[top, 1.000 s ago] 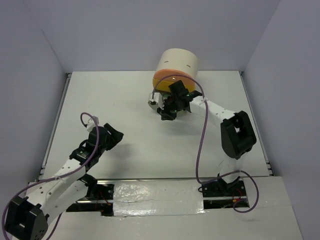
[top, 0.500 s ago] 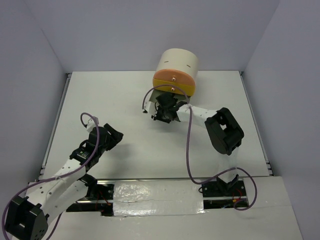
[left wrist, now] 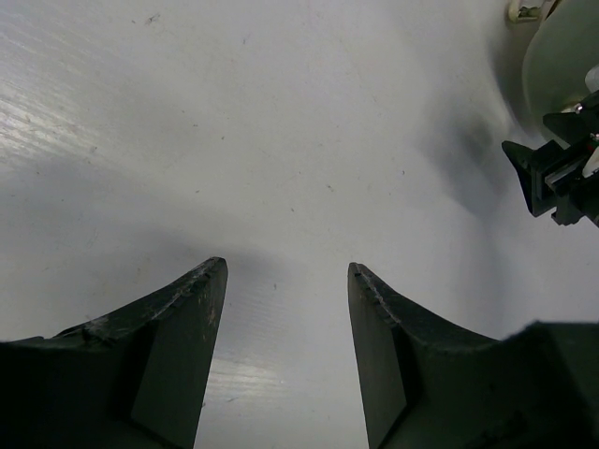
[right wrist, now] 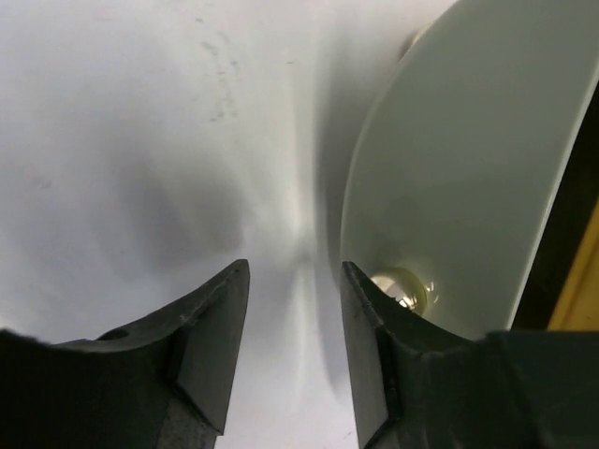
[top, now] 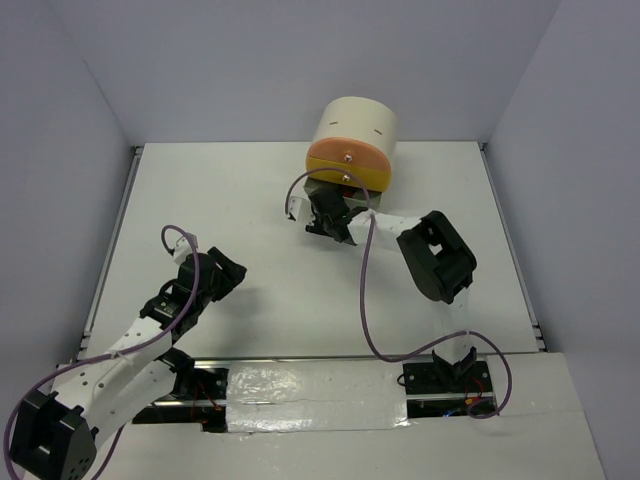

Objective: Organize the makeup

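Since no pencil, brush or packet shows anywhere on the table [top: 215, 205] in any of my three views, I judge the makeup is already stowed, most likely in the drawers, though I cannot see inside them to confirm it. My right gripper [right wrist: 292, 269] sits low at the foot of the cream cylinder [top: 358, 122], just below the orange-yellow drawers [top: 348, 165]. Its jaws stand apart with nothing but bare table between them. From the wrist view, the curved front of a pale drawer [right wrist: 459, 159] lies just to one side. Its small shiny knob [right wrist: 404, 288] is just outside one finger rather than in the gap. From above, that bottom drawer seems to stick out past the ones over it, so I take the step in hand to be shutting it. For the next move I would either slide sideways so the knob falls between the jaws, or set a finger flat on the drawer front and push straight toward the cylinder. I would go gently, so the whole unit does not skid. My left gripper [left wrist: 285, 271] hangs open and empty over bare table, well apart from all this.
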Action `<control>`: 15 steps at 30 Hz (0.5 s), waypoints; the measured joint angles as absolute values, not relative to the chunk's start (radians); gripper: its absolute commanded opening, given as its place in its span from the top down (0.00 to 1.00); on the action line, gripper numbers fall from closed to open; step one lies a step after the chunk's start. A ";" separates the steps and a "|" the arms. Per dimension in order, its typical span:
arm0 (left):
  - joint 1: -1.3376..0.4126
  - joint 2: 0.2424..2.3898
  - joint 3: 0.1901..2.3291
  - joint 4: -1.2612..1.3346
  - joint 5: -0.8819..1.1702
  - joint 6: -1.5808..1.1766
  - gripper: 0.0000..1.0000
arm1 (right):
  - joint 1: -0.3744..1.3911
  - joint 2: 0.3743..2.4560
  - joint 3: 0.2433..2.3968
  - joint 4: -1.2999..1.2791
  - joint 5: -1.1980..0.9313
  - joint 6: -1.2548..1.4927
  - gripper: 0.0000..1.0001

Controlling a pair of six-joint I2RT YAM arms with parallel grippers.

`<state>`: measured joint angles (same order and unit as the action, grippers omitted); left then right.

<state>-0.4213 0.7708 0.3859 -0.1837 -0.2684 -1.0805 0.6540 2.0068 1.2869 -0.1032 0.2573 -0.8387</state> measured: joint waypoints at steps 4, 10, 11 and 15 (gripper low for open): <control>-0.421 0.770 0.386 -0.186 -0.273 -1.081 0.33 | 0.641 2.044 1.325 -0.093 0.290 -0.853 0.42; -0.421 0.767 0.386 -0.186 -0.276 -1.081 0.33 | 0.609 2.085 1.365 -0.090 0.321 -0.868 0.32; -0.421 0.767 0.386 -0.186 -0.276 -1.081 0.33 | 0.607 2.085 1.367 -0.089 0.324 -0.872 0.29; -0.421 0.767 0.386 -0.186 -0.276 -1.081 0.33 | 0.605 2.085 1.369 -0.089 0.330 -0.884 0.26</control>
